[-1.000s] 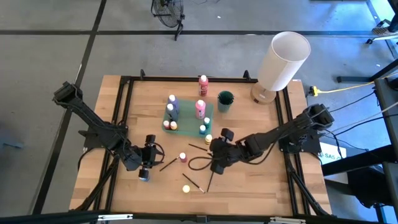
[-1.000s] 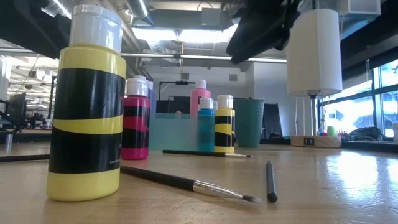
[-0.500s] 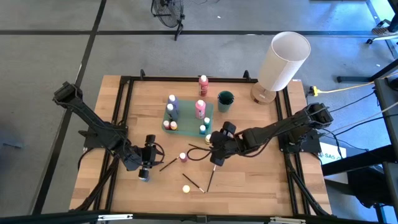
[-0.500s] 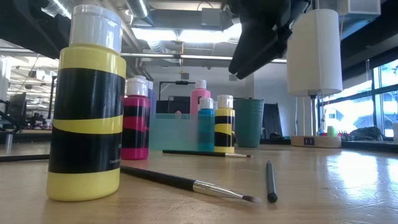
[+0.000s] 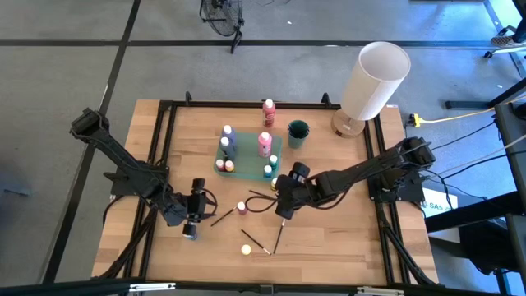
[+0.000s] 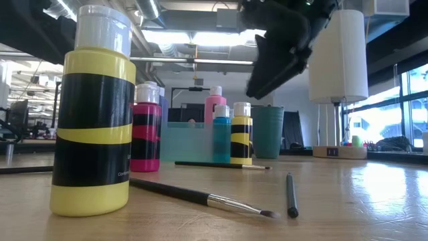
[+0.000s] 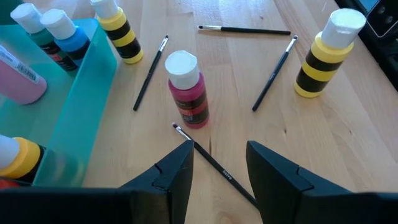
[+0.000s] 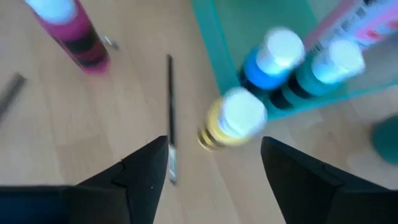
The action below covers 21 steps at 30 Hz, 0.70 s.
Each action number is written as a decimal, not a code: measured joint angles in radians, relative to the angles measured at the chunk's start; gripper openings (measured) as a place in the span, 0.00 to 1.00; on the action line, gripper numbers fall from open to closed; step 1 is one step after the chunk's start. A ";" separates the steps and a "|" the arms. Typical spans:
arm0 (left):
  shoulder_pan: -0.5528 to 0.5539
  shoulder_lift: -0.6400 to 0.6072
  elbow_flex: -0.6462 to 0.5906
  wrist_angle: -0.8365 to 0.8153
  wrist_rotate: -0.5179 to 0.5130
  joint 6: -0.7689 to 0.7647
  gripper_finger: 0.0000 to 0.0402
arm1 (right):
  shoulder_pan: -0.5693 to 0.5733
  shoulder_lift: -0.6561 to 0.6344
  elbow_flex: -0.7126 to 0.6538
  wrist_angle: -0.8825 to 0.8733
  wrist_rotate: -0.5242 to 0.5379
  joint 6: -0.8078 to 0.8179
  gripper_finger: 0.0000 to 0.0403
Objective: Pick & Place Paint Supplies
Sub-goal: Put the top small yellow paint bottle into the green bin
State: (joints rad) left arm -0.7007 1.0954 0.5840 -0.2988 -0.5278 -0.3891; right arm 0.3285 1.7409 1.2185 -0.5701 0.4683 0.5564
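The right gripper [image 5: 282, 200] hangs above the wooden table [image 5: 345, 238], close to the front right corner of the teal tray [image 5: 277, 153], with its two dark fingers [image 8: 146, 171] spread wide and nothing between them. Its wrist view looks down past those fingers at a yellow-and-black paint bottle [image 8: 234, 123] standing on the wood just outside the tray, with a blue bottle [image 8: 268, 59] and a teal bottle [image 8: 323, 70] just inside the tray wall, a thin dark brush [image 8: 170, 109] lying beside the yellow one, and a magenta bottle [image 8: 74, 31] farther off. In the low view this gripper shows as a dark tilted block up high, above the bottles, touching none of them. The left gripper [image 5: 192, 220] hangs above the front left part of the table, its fingers [image 7: 173, 174] also parted and empty; a dark-handled brush [image 7: 211, 163] runs on the wood between them, and the magenta bottle stands upright just ahead. A second yellow-and-black bottle [image 5: 246, 248] stands alone near the front edge, with brushes scattered on the wood around it. The tray holds several more upright bottles, among them a tall pink bottle [image 5: 265, 143] and a purple bottle [image 5: 228, 136]. Behind the tray stand a red bottle [image 5: 269, 110], a dark green cup [image 5: 297, 132], and a big white cylinder [image 5: 374, 80] at the far right corner.
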 joint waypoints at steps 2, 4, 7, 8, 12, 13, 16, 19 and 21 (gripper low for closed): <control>-0.001 0.000 -0.003 -0.005 0.003 -0.001 0.36 | -0.002 0.001 0.001 0.002 0.001 0.000 0.65; -0.001 0.000 -0.003 -0.011 0.003 -0.002 0.36 | -0.006 0.001 0.001 0.003 0.014 0.000 0.65; -0.001 0.000 -0.003 -0.014 0.003 -0.009 0.36 | -0.016 0.002 0.001 -0.015 0.030 0.000 0.65; -0.003 0.000 -0.003 -0.015 0.003 -0.009 0.36 | -0.021 0.002 0.001 -0.015 0.034 0.000 0.65; -0.006 0.000 -0.003 -0.016 0.003 -0.010 0.36 | -0.041 0.008 0.001 -0.014 0.033 0.001 0.65; -0.006 0.000 -0.003 -0.016 0.004 -0.012 0.36 | -0.046 0.013 0.001 -0.014 0.032 0.001 0.65; -0.008 0.000 -0.003 -0.017 0.004 -0.017 0.36 | -0.056 0.022 0.001 -0.012 0.021 0.002 0.65; -0.014 0.000 -0.003 -0.018 0.005 -0.017 0.36 | -0.061 0.029 0.000 -0.013 0.006 0.004 0.65; -0.014 0.000 -0.003 -0.020 0.005 -0.018 0.36 | -0.065 0.031 0.001 0.004 0.002 0.004 0.65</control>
State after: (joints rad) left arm -0.7147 1.0954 0.5808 -0.3185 -0.5224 -0.4067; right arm 0.2632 1.7717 1.2193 -0.5662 0.4706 0.5608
